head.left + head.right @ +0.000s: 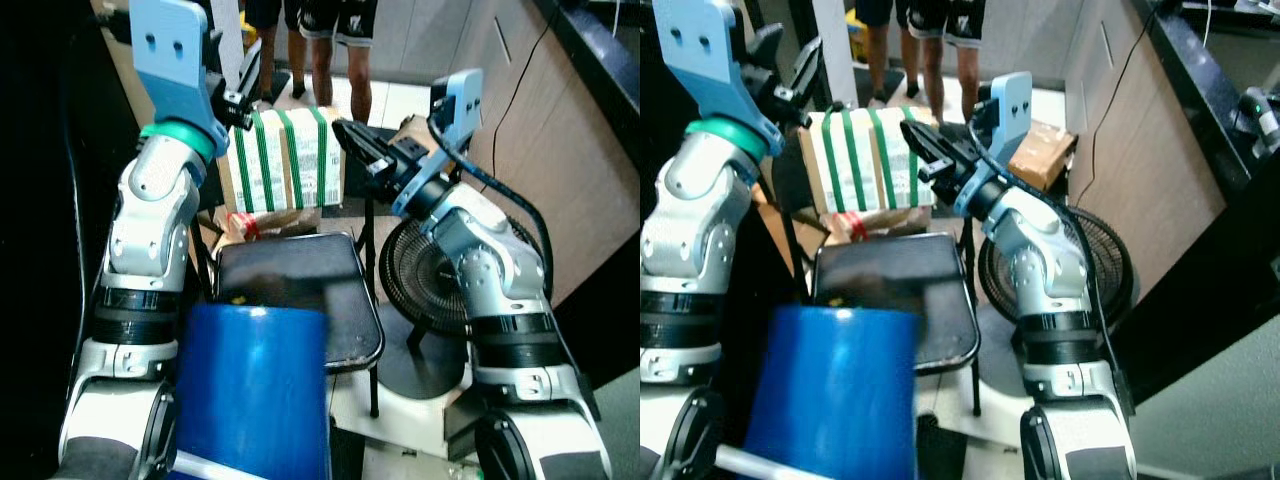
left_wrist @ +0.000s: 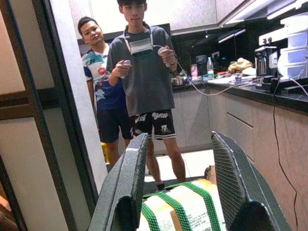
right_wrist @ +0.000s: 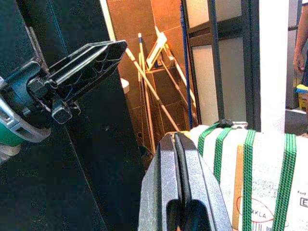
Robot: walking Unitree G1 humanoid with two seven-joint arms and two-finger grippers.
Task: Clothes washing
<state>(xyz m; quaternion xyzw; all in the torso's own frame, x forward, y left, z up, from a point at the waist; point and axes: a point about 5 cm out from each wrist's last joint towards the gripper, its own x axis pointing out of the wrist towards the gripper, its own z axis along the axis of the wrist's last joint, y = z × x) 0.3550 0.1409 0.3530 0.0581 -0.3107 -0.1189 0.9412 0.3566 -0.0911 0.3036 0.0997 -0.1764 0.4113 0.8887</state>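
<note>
Both arms are raised ahead of the robot. The left gripper (image 2: pixel 180 187) is held high with its two black fingers (image 2: pixel 126 185) spread wide apart and nothing between them. Beyond and below its fingertips a carton bound with green straps (image 1: pixel 285 158) is seen, and past that two persons (image 2: pixel 144 77) stand on a pale floor, one holding small controllers with a cable. A kitchen counter (image 2: pixel 250 86) carrying appliances lies off to one side of this gripper.

The right gripper (image 1: pixel 352 140) is held at chest height, its fingers (image 3: pixel 168 187) pressed flat together with nothing clamped between them. The strapped carton lies just ahead of its tips, and the left gripper faces it from across the gap. Leaning broom and mop handles (image 3: pixel 154 82) are seen farther behind.

Below both grippers a black folding chair (image 1: pixel 300 290) stands, its seat partly overlapped by a blue tub (image 1: pixel 255 395) nearest the robot. A black floor fan (image 1: pixel 425 275) stands under the right arm. No loose clothing can be made out.
</note>
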